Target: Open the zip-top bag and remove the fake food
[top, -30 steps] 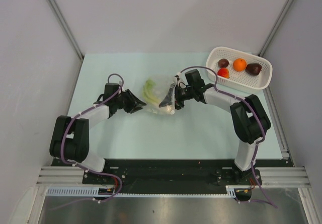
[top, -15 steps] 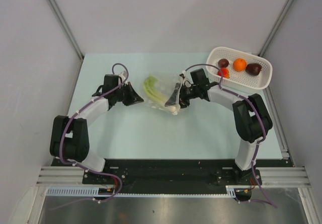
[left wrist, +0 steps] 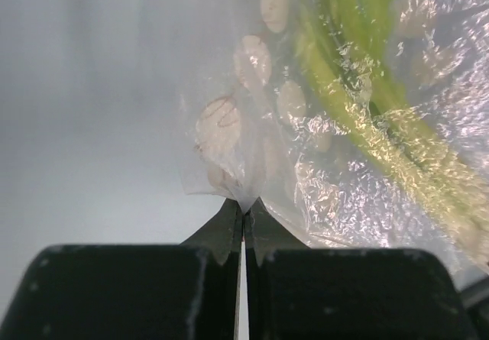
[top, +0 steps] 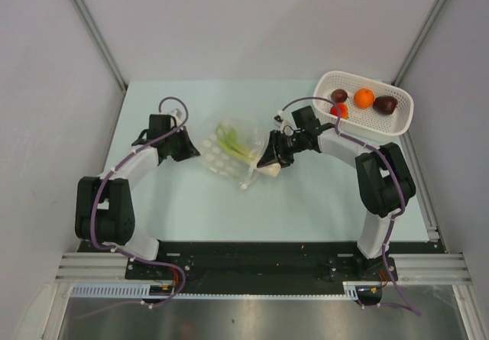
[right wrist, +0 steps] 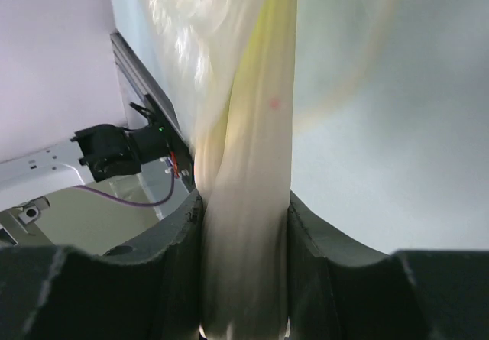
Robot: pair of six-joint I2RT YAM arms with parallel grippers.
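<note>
Tabletop (top: 191, 202) pale mint (grey walls (top: 252, 27)), bag (top: 229, 147) ctr.

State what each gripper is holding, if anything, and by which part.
The left gripper pinches the zip-top bag by a corner of its film. The right gripper clamps the green stalks by their pale end.

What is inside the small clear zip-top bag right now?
Long green stalks lie inside the clear crinkly zip-top bag, their pale beige end clamped in the right gripper. Pale round spots show through the plastic; print or pieces, cannot tell.
</note>
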